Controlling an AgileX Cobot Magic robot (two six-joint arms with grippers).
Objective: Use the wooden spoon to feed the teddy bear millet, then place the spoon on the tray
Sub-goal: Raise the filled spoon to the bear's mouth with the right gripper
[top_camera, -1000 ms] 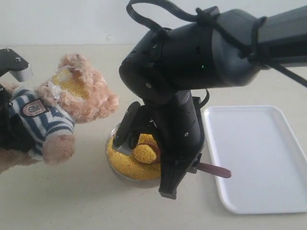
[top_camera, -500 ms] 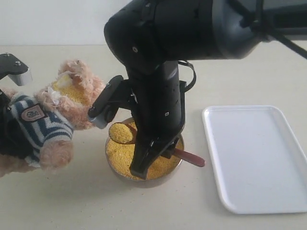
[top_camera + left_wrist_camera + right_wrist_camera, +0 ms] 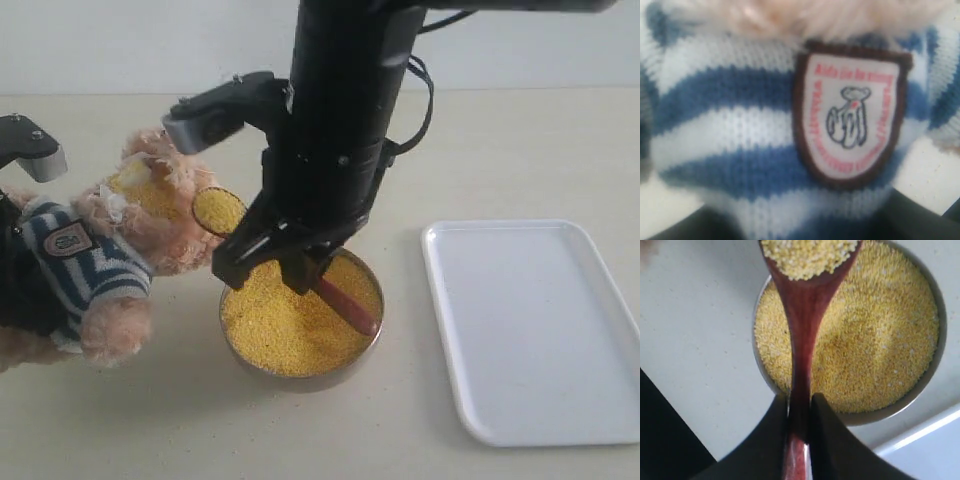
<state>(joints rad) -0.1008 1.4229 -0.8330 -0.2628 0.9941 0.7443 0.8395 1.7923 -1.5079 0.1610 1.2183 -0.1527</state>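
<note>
The right fingers clench the slim reddish-brown wooden spoon, heaped with yellow millet, beside the fluffy light-brown teddy bear; the left fingers grasp its striped torso

The teddy bear is fluffy light brown with yellow grains on its muzzle. Its shirt is knitted in navy and white stripes and carries a white badge edged in dark brown (pink lettering, a small black drawing in the middle). The millet is bright yellow in a silvery metal bowl, the same yellow heaps the dark reddish-brown wooden spoon in the black right end effector, and the tray on the right is plain white against the pale beige tabletop.
</note>
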